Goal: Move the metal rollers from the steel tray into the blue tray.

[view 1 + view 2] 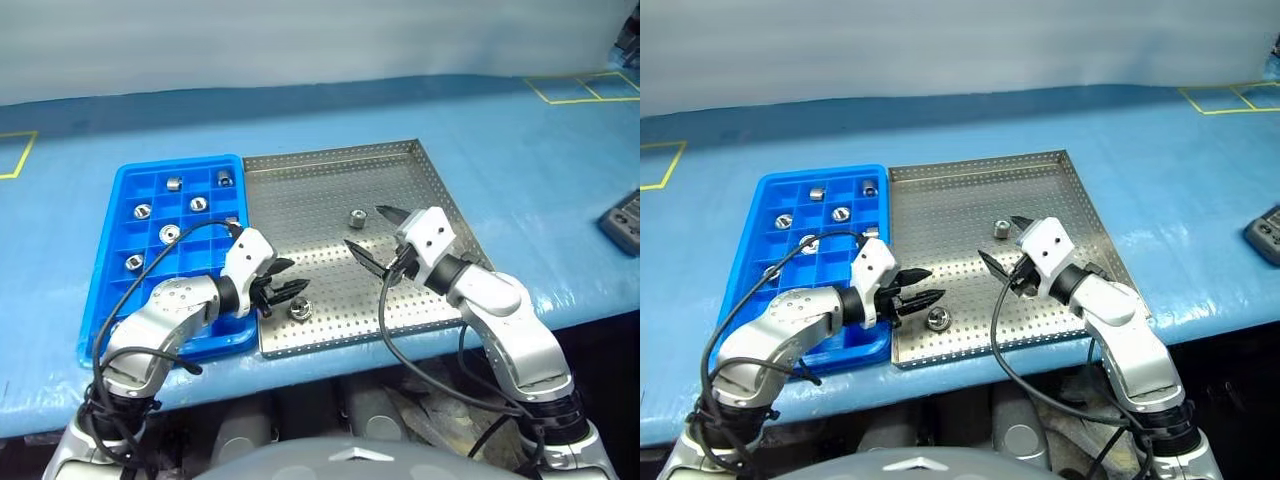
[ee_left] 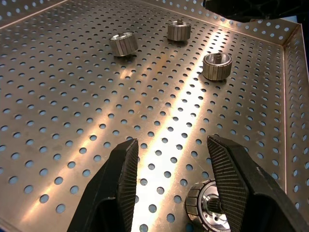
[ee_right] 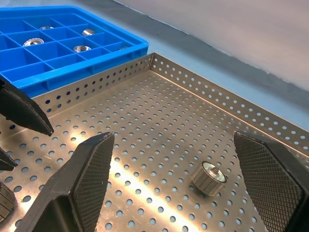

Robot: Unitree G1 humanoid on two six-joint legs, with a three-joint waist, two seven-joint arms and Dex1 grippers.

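The steel tray (image 1: 330, 190) lies mid-table with the blue tray (image 1: 110, 250) against its left side. Several metal rollers (image 1: 169, 234) sit in the blue tray's compartments. My left gripper (image 1: 285, 290) is open and low over the steel tray's near left corner. One roller (image 2: 210, 208) lies on the perforated floor between its fingers, close to one finger (image 2: 241, 188). Three more rollers (image 2: 217, 66) lie further along the tray. My right gripper (image 1: 368, 230) hangs wide open above the tray's middle, empty, with a roller (image 3: 208, 178) on the floor between its fingers.
The trays rest on a blue table cover with yellow tape squares (image 1: 585, 88) at the far corners. A dark device (image 1: 625, 222) lies at the right edge. Black cables (image 1: 385, 320) loop from both wrists. The table's front edge runs just below the trays.
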